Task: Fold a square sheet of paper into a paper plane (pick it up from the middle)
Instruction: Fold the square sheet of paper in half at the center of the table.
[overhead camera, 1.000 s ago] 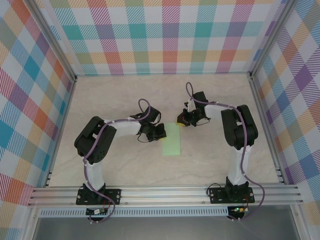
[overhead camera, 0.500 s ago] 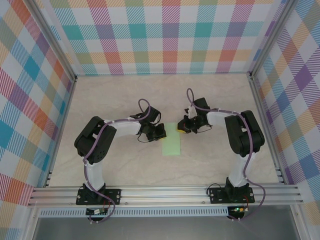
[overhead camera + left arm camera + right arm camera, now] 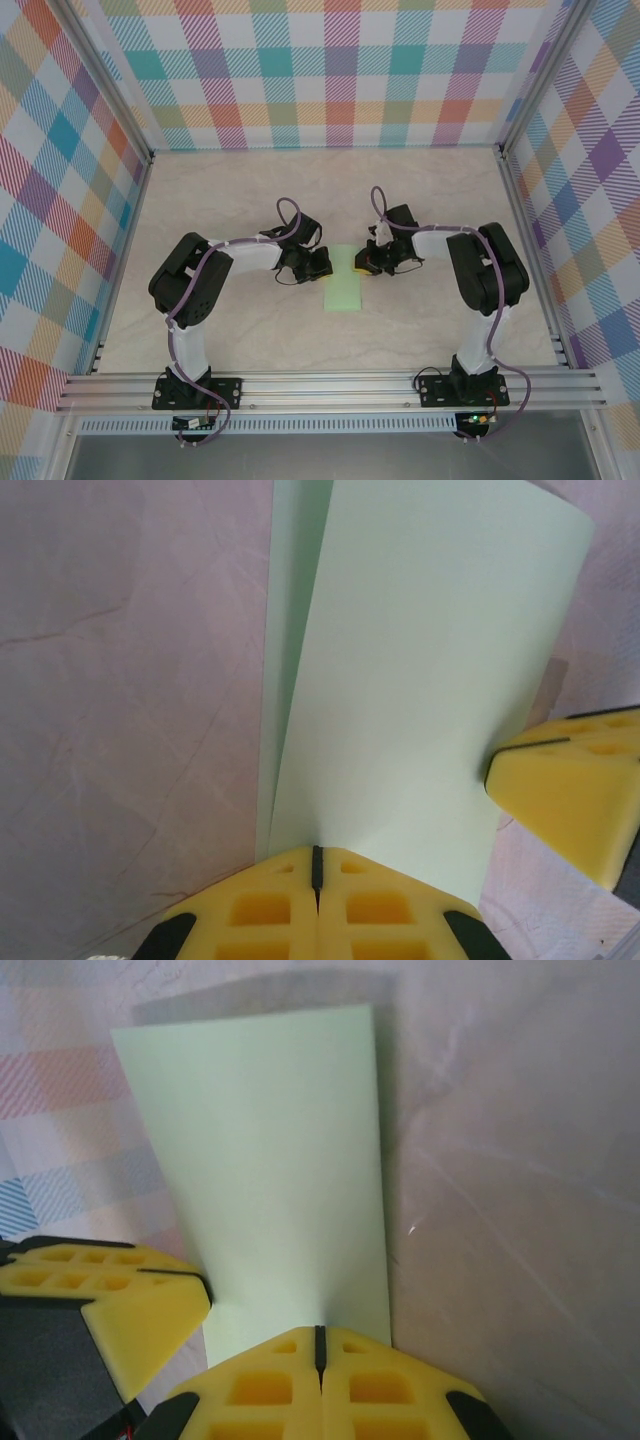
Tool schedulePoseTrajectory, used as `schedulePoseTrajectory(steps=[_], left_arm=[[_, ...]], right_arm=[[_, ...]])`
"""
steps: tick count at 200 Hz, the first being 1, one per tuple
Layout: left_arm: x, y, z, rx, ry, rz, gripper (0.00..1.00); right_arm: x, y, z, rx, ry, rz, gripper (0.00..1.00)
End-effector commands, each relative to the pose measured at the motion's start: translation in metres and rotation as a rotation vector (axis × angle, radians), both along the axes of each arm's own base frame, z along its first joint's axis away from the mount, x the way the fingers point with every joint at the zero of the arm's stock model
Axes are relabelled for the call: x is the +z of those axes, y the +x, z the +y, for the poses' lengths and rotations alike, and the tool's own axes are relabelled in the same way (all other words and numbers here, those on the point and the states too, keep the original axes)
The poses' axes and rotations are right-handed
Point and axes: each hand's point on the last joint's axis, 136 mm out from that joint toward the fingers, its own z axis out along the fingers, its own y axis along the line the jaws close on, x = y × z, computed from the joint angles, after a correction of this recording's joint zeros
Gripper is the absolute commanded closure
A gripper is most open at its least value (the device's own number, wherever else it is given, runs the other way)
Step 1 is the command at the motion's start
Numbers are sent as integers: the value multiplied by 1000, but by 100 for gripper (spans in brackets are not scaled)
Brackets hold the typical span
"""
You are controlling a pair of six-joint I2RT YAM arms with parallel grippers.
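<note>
The sheet of paper (image 3: 343, 283) lies on the table as a pale-green rectangle folded in half. Its upper layer (image 3: 430, 670) springs up a little over the lower layer (image 3: 290, 620). My left gripper (image 3: 318, 263) is shut, its tip (image 3: 317, 852) down on the paper's far left edge, and nothing shows between its jaws. My right gripper (image 3: 362, 264) is shut too, with its tip (image 3: 320, 1330) set on the paper (image 3: 280, 1160) at the far right edge. Each wrist view shows the other gripper's yellow fingers (image 3: 575, 790) (image 3: 100, 1300) beside the sheet.
The beige marbled tabletop (image 3: 250, 200) surrounds the paper. Aluminium rails (image 3: 330, 385) run along the near edge, and checked walls (image 3: 330, 70) close the back and sides. Both arms bend inward over the middle of the table.
My right gripper has moved nearer, coming down onto the paper's far right corner. The left arm and the paper have stayed put.
</note>
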Motion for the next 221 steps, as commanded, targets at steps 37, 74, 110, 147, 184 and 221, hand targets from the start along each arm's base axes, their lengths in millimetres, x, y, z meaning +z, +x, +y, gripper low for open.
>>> schedulePoseTrajectory(steps=[37, 74, 110, 147, 184, 221], left_arm=[[-45, -38, 42, 13, 209, 140, 100], [-45, -39, 42, 12, 205, 140, 100], [-45, -39, 43, 10, 212, 140, 100], [-44, -38, 42, 9, 208, 137, 100], [-43, -37, 41, 11, 205, 131, 100], [-42, -36, 42, 6, 212, 129, 100]], right_arm=[[23, -39, 9, 65, 57, -34, 95], [-7, -58, 6, 85, -25, 18, 96], [-19, -65, 2, 77, -39, 37, 96], [-8, -67, 7, 95, 4, 34, 96], [11, -74, 11, 105, 68, 16, 96], [-9, -88, 10, 124, 55, 74, 96]])
